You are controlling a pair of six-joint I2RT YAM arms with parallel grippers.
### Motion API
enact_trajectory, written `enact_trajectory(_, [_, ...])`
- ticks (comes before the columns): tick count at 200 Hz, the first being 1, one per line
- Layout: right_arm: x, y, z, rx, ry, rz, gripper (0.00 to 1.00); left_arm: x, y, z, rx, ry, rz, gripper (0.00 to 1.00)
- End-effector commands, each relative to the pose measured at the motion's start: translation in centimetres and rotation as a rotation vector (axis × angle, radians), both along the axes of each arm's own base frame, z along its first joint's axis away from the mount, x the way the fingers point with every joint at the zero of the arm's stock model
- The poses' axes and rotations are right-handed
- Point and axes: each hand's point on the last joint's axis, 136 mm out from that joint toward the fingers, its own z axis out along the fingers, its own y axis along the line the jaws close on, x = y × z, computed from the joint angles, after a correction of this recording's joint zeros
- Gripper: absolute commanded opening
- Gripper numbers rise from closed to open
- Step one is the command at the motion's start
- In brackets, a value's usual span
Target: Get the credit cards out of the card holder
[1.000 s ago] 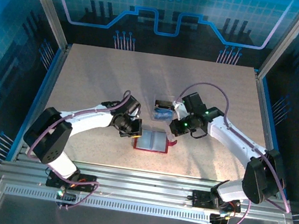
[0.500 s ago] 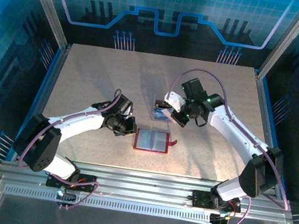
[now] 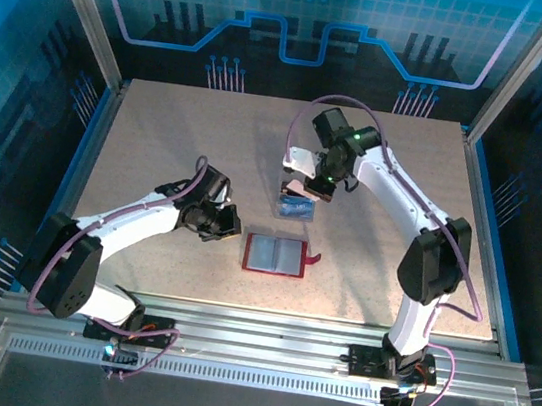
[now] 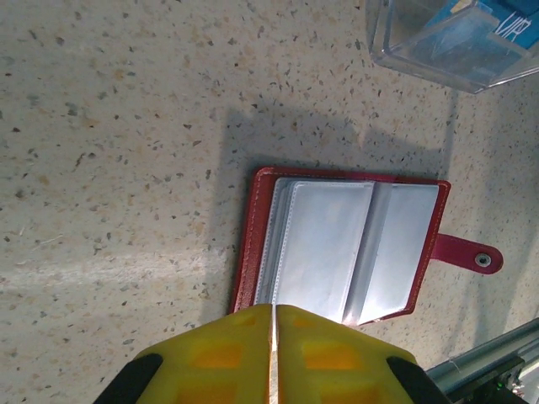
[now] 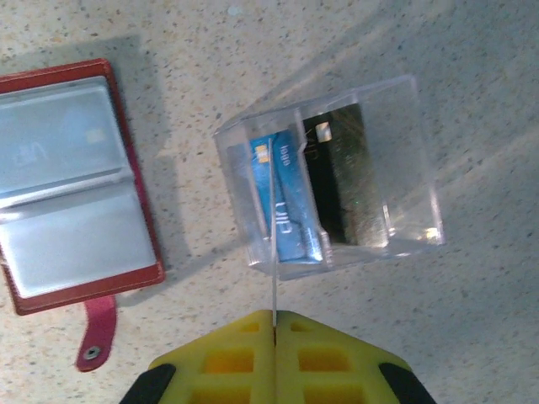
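Note:
The red card holder (image 3: 275,255) lies open on the table, its greyish clear pockets (image 4: 337,248) facing up and the snap tab (image 4: 467,254) sticking out to one side. My right gripper (image 5: 274,313) is shut on a thin pale credit card (image 5: 274,278), seen edge-on. It hangs over the near wall of the clear tray (image 5: 404,168). In the tray stand a blue card (image 5: 286,202) and a dark card (image 5: 345,177). My left gripper (image 4: 274,307) is shut with nothing in it, just off the holder's left edge (image 3: 231,224).
The clear tray (image 3: 296,208) sits just behind the card holder, under my right gripper (image 3: 311,183). Metal rails run along the table's near edge, and blue panels wall the sides and back.
My right gripper has carried the card from beside the card holder back to above the clear tray. The left gripper has drawn leftward, off the holder.

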Motion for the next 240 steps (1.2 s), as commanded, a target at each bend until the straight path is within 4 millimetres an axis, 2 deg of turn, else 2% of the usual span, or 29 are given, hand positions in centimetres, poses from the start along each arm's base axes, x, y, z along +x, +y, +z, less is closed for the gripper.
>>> enact_trajectory(1, [0.5,-0.6,-0.3,-0.053,0.033,0.056,0.0,-0.8,0.8,-0.1,0.015,0.007,-0.011,0.1])
enact_trajectory(22, [1.8,0.1,0.1,-0.048,0.029,0.076,0.0,-0.7,0.9,0.1,0.012,0.006,-0.002,0.1])
enact_trajectory(58, [3.9,0.9,-0.3,-0.073,0.023,0.105,0.0,-0.5,0.9,0.3,0.01,0.005,0.004,0.1])
enact_trajectory(118, [6.8,1.5,-2.5,-0.137,0.023,0.138,0.0,-0.7,1.4,-0.2,0.022,0.024,0.014,0.1])
enact_trajectory(128, [7.2,1.5,-2.2,-0.139,0.006,0.143,0.0,-0.6,1.4,-0.2,0.023,0.026,0.013,0.1])
enact_trajectory(132, [7.4,1.6,-3.4,-0.153,0.023,0.149,0.0,-0.6,1.4,-0.3,0.022,0.028,0.011,0.1])
enact_trajectory(148, [8.0,1.5,-4.0,-0.175,0.016,0.155,0.0,-0.4,1.4,-0.2,0.024,0.033,0.007,0.1])
enact_trajectory(197, [8.3,0.9,-6.0,-0.218,0.047,0.169,0.0,-0.3,1.5,-0.5,0.026,0.046,0.01,0.1])
enact_trajectory(240, [6.7,1.1,-7.3,-0.197,0.135,0.186,0.0,-0.5,1.4,-0.9,0.025,0.058,0.008,0.09])
